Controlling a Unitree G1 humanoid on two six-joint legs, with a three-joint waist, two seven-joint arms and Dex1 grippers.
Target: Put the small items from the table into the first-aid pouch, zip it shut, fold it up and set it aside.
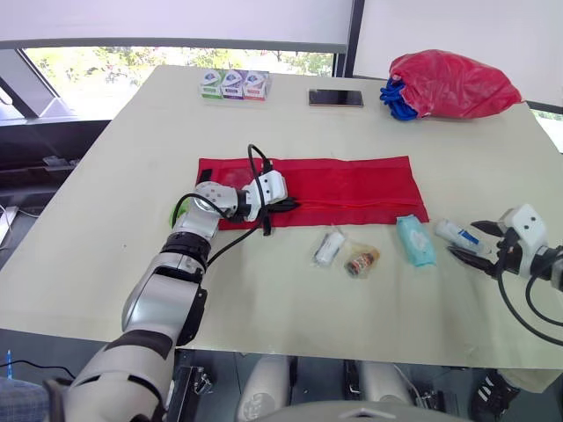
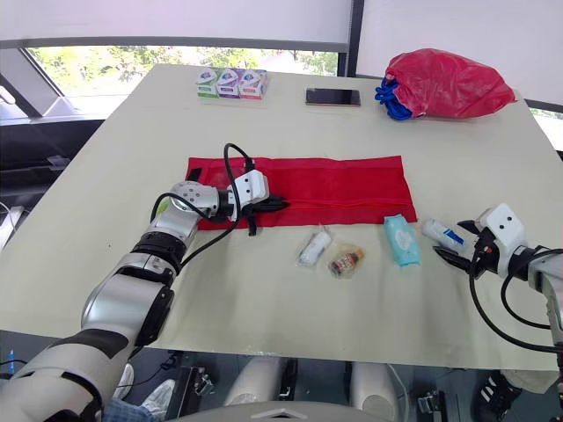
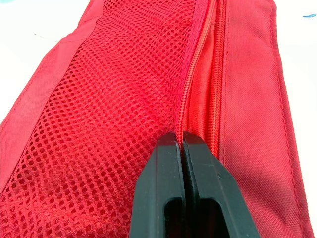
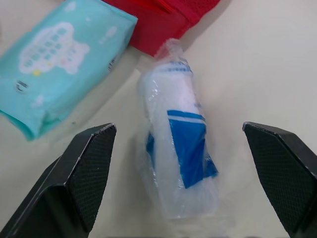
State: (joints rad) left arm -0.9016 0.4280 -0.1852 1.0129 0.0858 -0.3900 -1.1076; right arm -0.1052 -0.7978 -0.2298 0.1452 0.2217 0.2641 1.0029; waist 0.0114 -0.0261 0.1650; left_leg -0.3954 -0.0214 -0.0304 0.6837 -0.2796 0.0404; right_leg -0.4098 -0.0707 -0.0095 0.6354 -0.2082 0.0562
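**Right tool straddles the wrapped tube**

Right tool (image 1: 464, 240): fingers wide apart, one on either side of the wrapped tube (image 4: 181, 114). The tube lies on the desk (image 1: 264, 290), just off the near right corner of the first-aid pouch (image 1: 352, 189). Its long axis runs along the tool's reach. The right arm is much the nearer. Left tool (image 3: 182, 141): pinched together on the pouch's zip edge. Zip slider not made out; finger-to-tube contact unclear.
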